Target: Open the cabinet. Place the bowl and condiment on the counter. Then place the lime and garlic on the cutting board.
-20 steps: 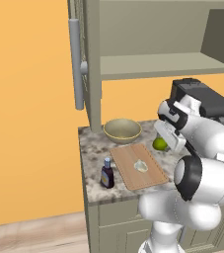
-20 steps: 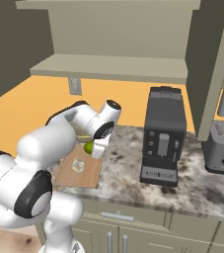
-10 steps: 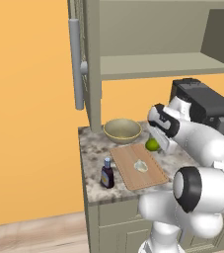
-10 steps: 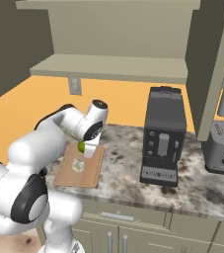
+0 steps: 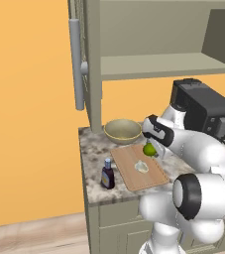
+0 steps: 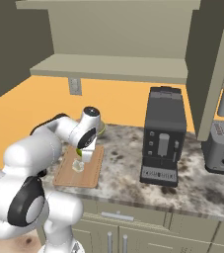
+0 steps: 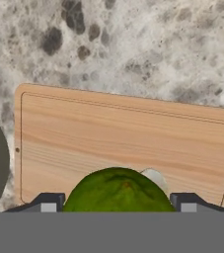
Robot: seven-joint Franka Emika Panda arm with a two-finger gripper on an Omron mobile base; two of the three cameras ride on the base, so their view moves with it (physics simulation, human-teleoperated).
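Hand view: the lime (image 7: pixel 117 190) is clamped between the fingers (image 7: pixel 48 203) above the cutting board (image 7: pixel 128 143). The garlic (image 5: pixel 141 166) is seen lying on the board, the bowl (image 5: pixel 123 130) behind it on the surface (image 5: pixel 91 149).

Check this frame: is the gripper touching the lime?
Touching. In the hand view the lime sits squeezed between the two fingertips of the gripper, above the cutting board.
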